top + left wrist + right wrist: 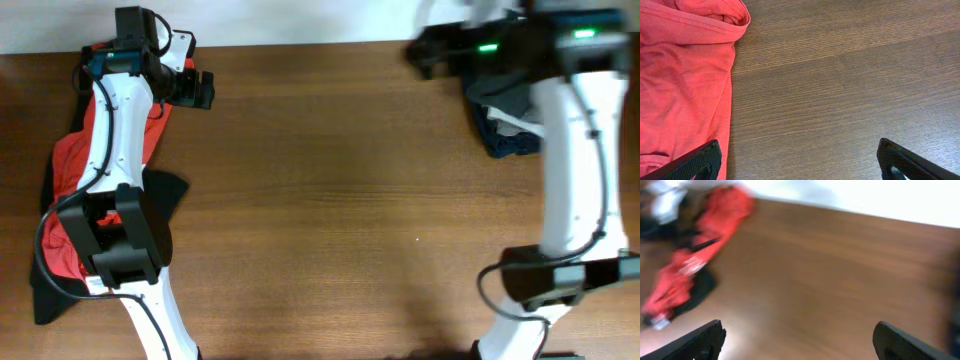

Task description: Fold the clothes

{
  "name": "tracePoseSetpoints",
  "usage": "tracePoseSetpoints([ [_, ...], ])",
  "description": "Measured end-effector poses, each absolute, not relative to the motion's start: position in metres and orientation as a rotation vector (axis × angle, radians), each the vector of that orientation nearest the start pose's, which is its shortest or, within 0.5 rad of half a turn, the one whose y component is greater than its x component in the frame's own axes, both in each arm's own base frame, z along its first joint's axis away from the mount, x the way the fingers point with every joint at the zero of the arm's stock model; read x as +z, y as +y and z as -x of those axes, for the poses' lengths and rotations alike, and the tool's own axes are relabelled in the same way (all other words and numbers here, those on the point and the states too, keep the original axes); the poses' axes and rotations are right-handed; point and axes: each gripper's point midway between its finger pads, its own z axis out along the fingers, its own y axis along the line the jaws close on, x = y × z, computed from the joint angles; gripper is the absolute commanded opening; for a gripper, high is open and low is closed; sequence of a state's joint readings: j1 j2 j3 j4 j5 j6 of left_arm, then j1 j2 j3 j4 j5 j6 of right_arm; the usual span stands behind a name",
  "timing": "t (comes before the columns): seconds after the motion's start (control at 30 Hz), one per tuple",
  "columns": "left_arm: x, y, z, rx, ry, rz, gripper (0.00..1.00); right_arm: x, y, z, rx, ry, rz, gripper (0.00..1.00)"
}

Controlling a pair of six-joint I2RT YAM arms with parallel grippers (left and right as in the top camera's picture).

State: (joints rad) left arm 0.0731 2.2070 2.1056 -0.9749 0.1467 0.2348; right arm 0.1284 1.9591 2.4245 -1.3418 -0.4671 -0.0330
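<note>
A red T-shirt (70, 160) lies crumpled along the table's left side, partly under my left arm. Black cloth (48, 292) shows from beneath it near the front left. My left gripper (200, 88) hangs at the back left, just right of the red shirt. In the left wrist view the left gripper (799, 150) is open over bare wood, with the red shirt (685, 80) by its left finger. My right gripper (425, 50) is blurred at the back right. The right wrist view shows the right gripper (798, 327) open and empty, the red shirt (695, 260) far off.
A dark blue and grey bundle of cloth (505, 125) lies at the back right, partly under my right arm. The wooden table (330, 200) ends at a white wall along the back. Both arm bases stand at the front corners.
</note>
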Motion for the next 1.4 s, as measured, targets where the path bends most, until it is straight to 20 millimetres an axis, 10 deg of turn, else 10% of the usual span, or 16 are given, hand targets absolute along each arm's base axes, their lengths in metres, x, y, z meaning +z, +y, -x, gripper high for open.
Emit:
tracePoseSetpoints([
  [0.07,0.146,0.014,-0.543,-0.09,2.618,-0.261,0.99,0.347,0.229,-0.403,0.742,2.371,0.628,0.99],
  [0.13,0.146,0.014,-0.543,-0.09,2.617,-0.261,0.99,0.344,0.255,-0.388,0.722,2.377,0.691,0.99],
  [0.4,0.146,0.014,-0.543,-0.09,2.618,-0.261,0.99,0.373,0.245,-0.425,0.135,2.164,0.597,0.99],
  [0.47,0.146,0.014,-0.543,-0.09,2.618,-0.261,0.99,0.389,0.224,-0.424,0.119,2.124,0.549,0.99],
  [0.53,0.146,0.014,-0.543,-0.092,2.617,-0.262,0.99,0.404,0.162,-0.414,0.103,2.093,0.435,0.99],
  [0.67,0.146,0.014,-0.543,-0.095,2.616,-0.263,0.99,0.343,0.081,-0.385,0.089,2.135,0.282,0.99],
  [0.8,0.146,0.014,-0.543,-0.095,2.617,-0.262,0.99,0.3,0.042,-0.341,0.117,2.04,0.196,0.99],
  [1.1,0.146,0.014,-0.543,-0.095,2.617,-0.262,0.99,0.161,0.018,-0.252,0.086,1.832,0.132,0.99],
  [1.4,0.146,0.014,-0.543,-0.095,2.617,-0.262,0.99,0.159,0.011,-0.242,0.028,1.679,0.104,0.99],
])
